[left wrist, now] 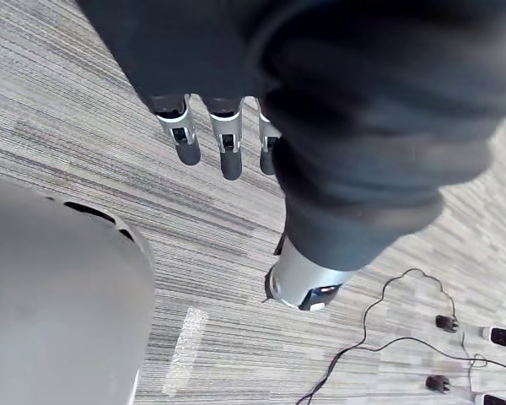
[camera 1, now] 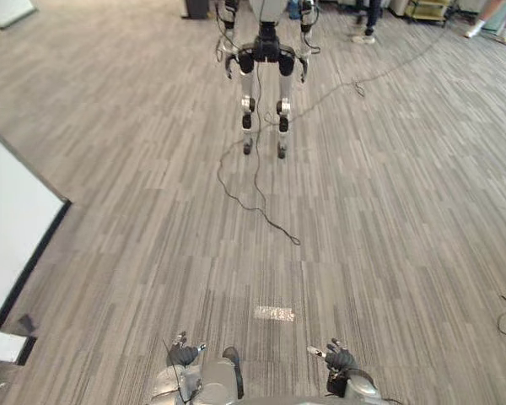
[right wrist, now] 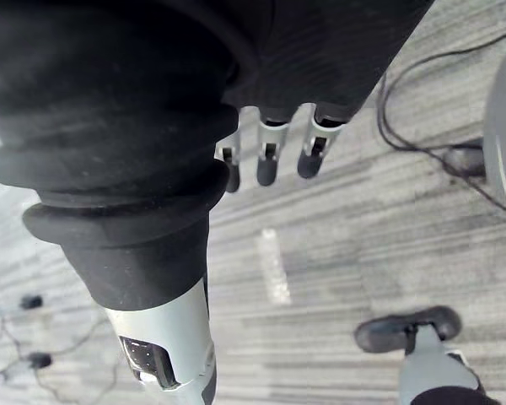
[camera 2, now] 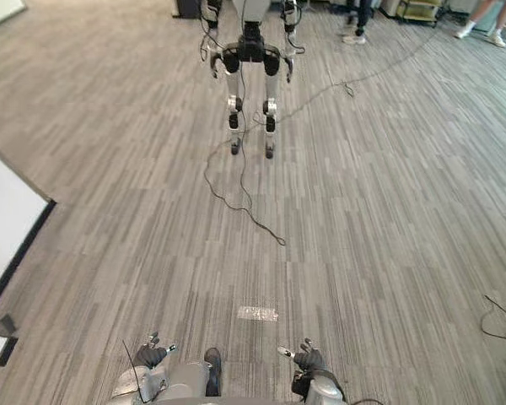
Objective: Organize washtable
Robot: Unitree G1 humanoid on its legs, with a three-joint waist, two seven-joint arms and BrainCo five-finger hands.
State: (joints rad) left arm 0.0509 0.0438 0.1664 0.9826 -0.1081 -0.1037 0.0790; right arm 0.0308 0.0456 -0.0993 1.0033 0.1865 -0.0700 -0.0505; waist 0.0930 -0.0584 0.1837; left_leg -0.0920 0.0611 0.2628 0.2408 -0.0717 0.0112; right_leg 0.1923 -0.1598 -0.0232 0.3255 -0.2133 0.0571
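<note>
Left hand (camera 1: 183,354) and right hand (camera 1: 337,359) hang with fingers relaxed above carpet (camera 1: 363,211).

Your two head views look steeply down from the robot's head at the floor (camera 1: 388,219). They face forward toward a second robot (camera 1: 266,76) at upper centre and share nearly the whole scene, shifted slightly sideways. Each wrist camera looks along its own hand from very close, down at the floor: left hand (left wrist: 228,143), right hand (right wrist: 268,160). All four views share the pale tape strip (camera 1: 274,314).
</note>
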